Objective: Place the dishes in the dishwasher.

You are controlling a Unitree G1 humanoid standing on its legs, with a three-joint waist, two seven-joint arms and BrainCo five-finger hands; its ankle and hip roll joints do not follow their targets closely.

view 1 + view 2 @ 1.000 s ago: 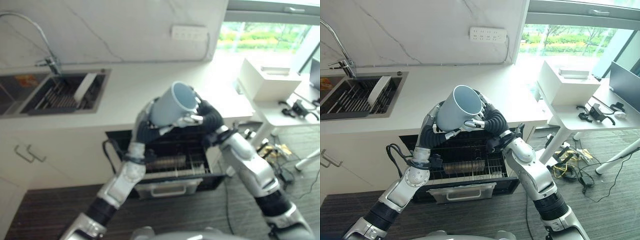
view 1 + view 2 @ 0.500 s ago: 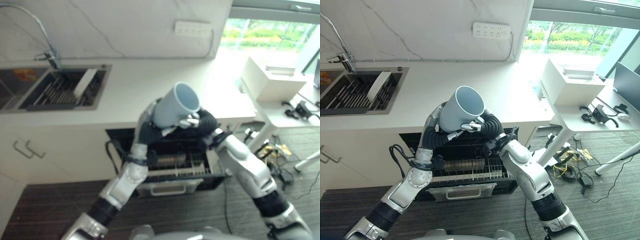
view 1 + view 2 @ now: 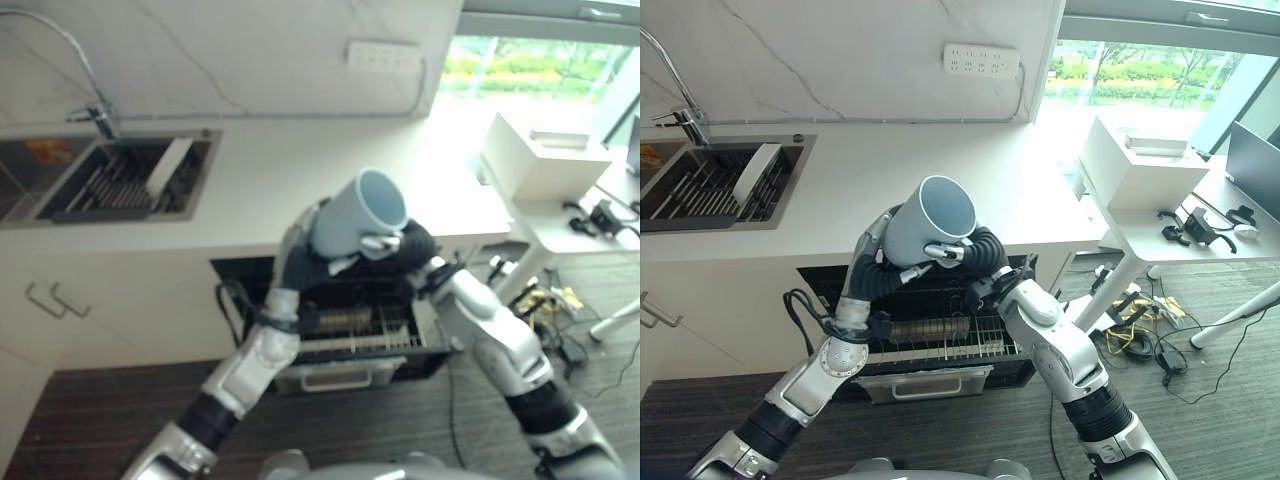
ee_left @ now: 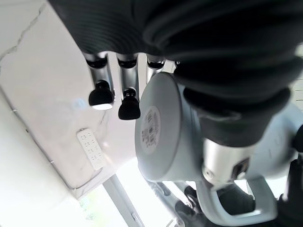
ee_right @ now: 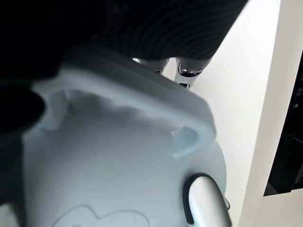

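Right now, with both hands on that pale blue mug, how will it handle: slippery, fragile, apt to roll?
The pale blue mug looks rigid with a smooth glazed wall, so probably slippery against the right hand and left hand. Likely breakable if dropped over the open dishwasher rack. Held tilted, it looks empty, so probably light.

Smooth matt mug [image 3: 930, 220]; wire-metal dishwasher rack [image 3: 940, 340].

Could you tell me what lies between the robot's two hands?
The blue mug, tilted, gripped by left hand, with the open right hand around it, in the right eye view.
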